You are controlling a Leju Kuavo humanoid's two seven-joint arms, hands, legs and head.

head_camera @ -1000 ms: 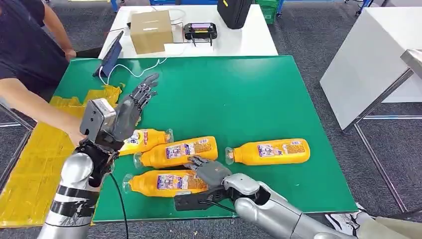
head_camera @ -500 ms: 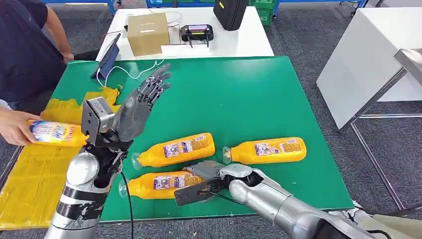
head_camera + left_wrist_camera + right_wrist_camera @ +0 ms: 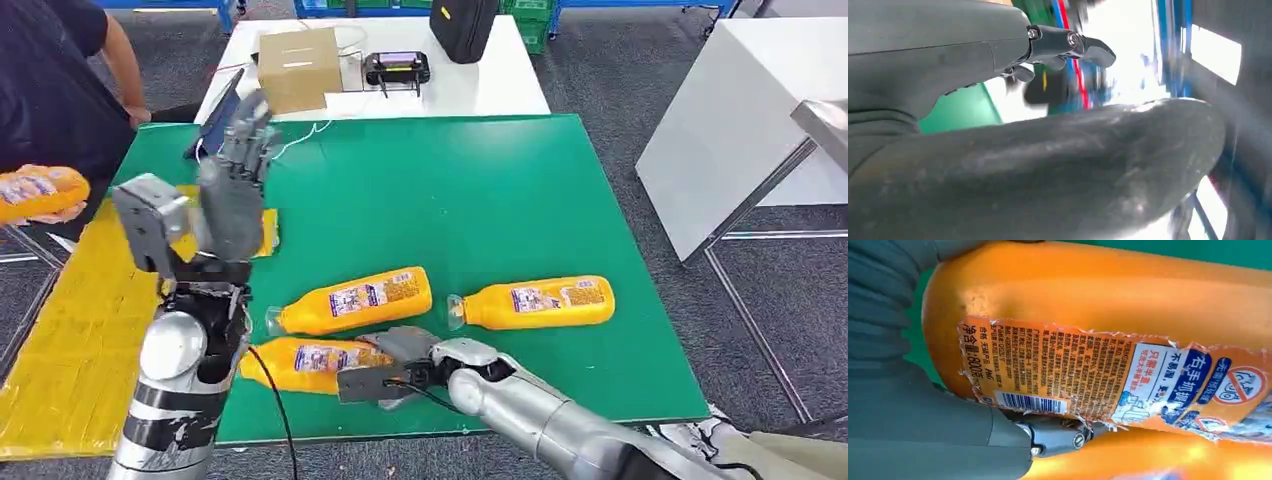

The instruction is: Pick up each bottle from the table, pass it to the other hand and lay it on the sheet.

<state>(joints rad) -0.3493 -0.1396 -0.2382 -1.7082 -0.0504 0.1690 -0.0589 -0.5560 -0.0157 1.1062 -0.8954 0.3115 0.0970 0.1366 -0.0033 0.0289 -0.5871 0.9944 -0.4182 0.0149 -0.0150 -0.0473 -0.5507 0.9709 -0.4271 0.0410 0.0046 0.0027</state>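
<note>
We close our right hand (image 3: 400,352) fingers on one bottle (image 3: 305,362), left hand (image 3: 232,190) spread empty, two bottles (image 3: 352,298) waiting on the bench (image 3: 480,180).

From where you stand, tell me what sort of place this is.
Probably a robot test lab or workshop: a green work table, a white bench holding a cardboard box and a handheld controller, and grey carpet.

Open green tabletop (image 3: 450,190) beyond 3 bottles (image 3: 350,298); person's hand holding a bottle left of yellow sheet (image 3: 70,330).
</note>
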